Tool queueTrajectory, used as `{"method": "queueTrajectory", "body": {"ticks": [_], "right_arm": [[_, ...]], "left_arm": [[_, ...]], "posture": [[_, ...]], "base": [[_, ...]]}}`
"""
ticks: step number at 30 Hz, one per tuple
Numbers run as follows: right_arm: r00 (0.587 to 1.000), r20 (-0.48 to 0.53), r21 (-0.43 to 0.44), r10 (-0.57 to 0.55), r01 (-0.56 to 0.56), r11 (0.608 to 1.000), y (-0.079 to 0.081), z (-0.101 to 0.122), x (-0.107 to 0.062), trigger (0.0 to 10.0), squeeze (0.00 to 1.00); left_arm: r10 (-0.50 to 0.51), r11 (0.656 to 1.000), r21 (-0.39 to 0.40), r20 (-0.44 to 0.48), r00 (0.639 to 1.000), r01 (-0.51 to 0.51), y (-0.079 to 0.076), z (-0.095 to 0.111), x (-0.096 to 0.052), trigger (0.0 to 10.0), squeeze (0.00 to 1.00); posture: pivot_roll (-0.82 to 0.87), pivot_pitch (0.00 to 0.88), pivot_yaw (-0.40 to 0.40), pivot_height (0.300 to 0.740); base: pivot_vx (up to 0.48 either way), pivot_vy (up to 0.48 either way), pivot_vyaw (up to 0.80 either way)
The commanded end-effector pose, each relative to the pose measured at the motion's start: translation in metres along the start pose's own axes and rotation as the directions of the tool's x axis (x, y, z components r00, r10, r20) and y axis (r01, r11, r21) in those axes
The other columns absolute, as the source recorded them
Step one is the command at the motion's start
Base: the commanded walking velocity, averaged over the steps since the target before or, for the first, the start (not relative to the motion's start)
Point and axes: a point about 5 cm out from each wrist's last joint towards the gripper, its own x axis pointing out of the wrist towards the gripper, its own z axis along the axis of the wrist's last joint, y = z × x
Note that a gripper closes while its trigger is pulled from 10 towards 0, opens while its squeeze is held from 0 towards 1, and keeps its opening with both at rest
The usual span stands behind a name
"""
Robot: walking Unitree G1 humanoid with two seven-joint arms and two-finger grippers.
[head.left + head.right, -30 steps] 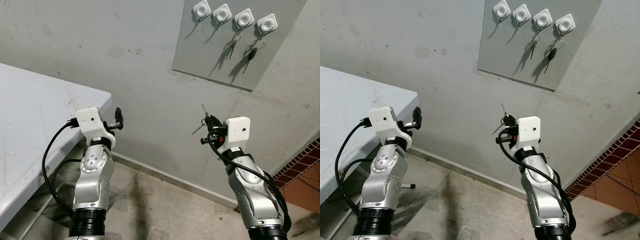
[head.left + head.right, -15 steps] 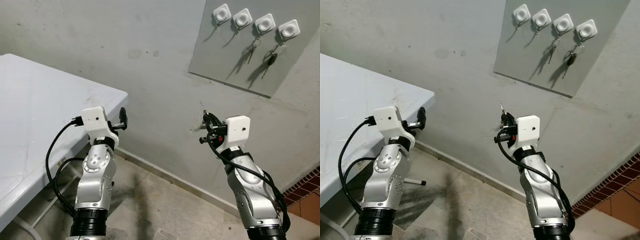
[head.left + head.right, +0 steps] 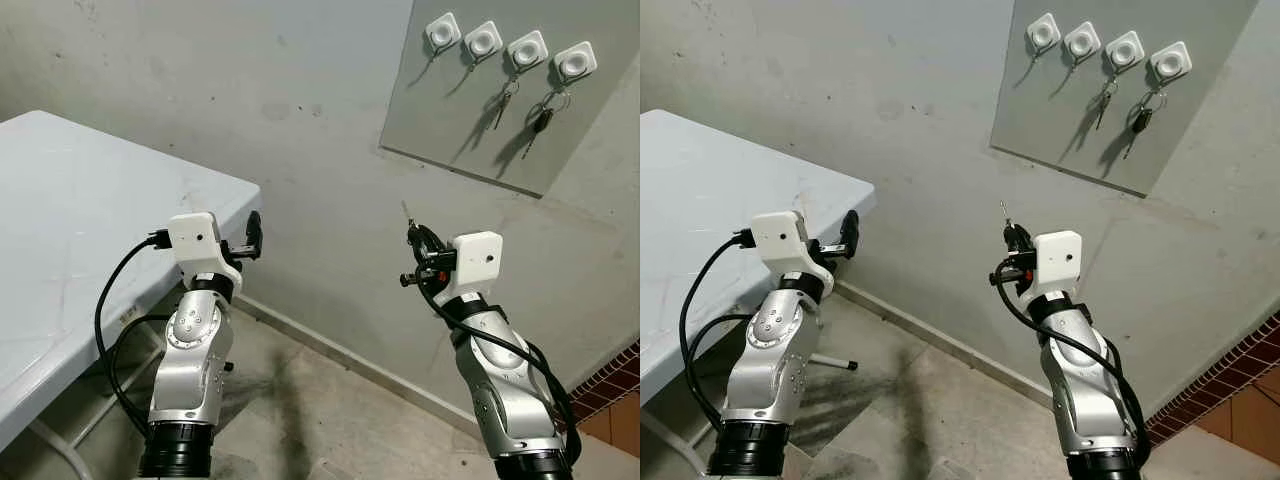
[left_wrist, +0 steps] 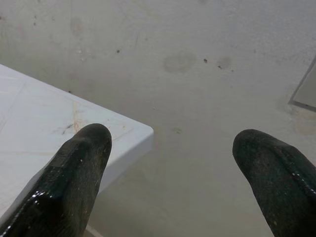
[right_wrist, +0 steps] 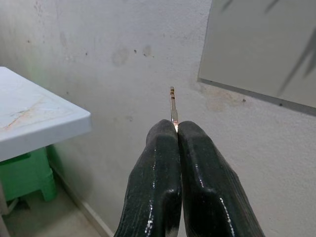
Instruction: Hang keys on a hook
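The white surface [image 3: 70, 230] ends in a rounded corner just beside the left end effector [image 3: 254, 232], whose fingers [image 4: 79, 173] stand wide apart with bare grey wall beyond. Open floor lies between the arms. The right end effector [image 3: 413, 236] pinches a thin metal key [image 5: 172, 106], tip upward, well below the grey board [image 3: 480, 130] with four white hooks [image 3: 484, 40]. Since a second ago the view has swung, bringing more surface in.

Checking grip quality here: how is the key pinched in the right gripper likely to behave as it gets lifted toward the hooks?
The key looks like thin metal, so probably stiff and light. The right gripper pinches it with just a slim tip poking out, so it may pivot or slip between the smooth fingers. Threading it onto a hook likely needs careful aim.
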Motion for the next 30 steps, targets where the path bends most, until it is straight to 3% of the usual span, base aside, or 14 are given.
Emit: {"method": "queueTrajectory", "body": {"ticks": [1,5,8,12,30], "right_arm": [[1.000,0.006,0.001,-0.014,0.014,1.000,-0.0040,0.0014,-0.0003,10.0,0.00],[1.000,0.008,0.001,-0.011,0.011,1.000,-0.0036,0.0016,0.0001,10.0,0.00],[1.000,0.011,0.001,-0.006,0.006,1.000,-0.0028,0.0020,-0.0001,10.0,0.00],[1.000,0.011,-0.002,-0.001,0.001,1.000,-0.0027,0.0020,-0.0010,10.0,0.00],[1.000,0.006,-0.002,-0.002,0.002,1.000,-0.0039,0.0023,-0.0034,10.0,0.00]], "left_arm": [[-0.019,1.000,-0.009,0.023,1.000,0.019,-0.0033,0.0048,-0.0011,10.0,0.00],[-0.018,1.000,-0.025,0.021,1.000,0.019,-0.0035,0.0041,-0.0011,10.0,0.00],[0.006,0.998,-0.068,0.008,1.000,-0.005,-0.0042,0.0022,-0.0013,10.0,0.00],[0.045,0.996,-0.072,-0.034,0.998,-0.047,-0.0016,-0.0014,-0.0001,10.0,0.00],[0.050,0.994,-0.091,-0.043,0.998,-0.053,-0.0013,-0.0009,-0.0001,10.0,0.00]], "posture": [[-0.02,0.000,-0.059,0.740],[-0.02,0.000,-0.061,0.740],[-0.02,0.000,-0.063,0.740],[-0.02,0.000,-0.066,0.740],[-0.03,0.000,-0.065,0.740]], "base": [[0.000,-0.480,0.00],[0.000,-0.458,0.00],[0.000,0.000,0.00],[0.000,0.000,0.00],[0.000,0.000,0.00]]}}
